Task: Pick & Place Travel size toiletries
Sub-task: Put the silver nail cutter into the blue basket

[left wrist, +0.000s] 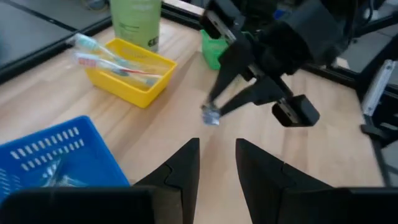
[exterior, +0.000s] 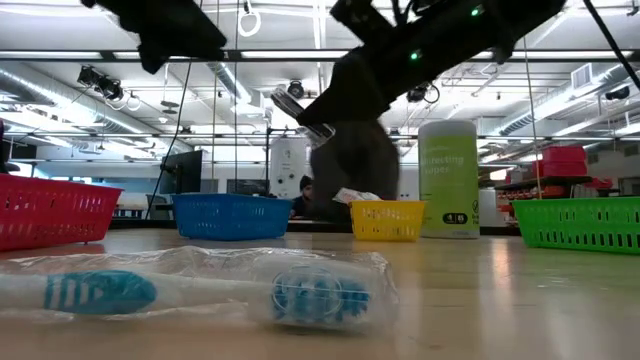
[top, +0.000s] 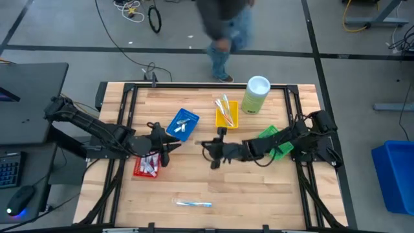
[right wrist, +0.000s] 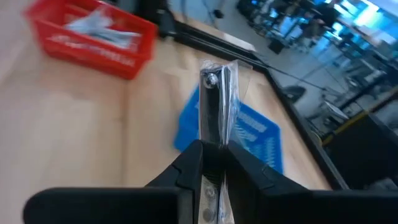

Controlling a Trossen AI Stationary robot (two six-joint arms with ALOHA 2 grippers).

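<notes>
Two dark robot arms with pointy fingers

Both arms are black and made of thick round parts joined together. The right arm (top: 284,144) has thin black cables running along it and small green lights. Each gripper, like the left gripper (left wrist: 216,167), has two flat black fingers shaped like wedges.

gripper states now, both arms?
Left gripper: open, empty, over the table beside the blue tray.
Right gripper: shut on a wrapped nail clipper, lifted above the table.
</notes>
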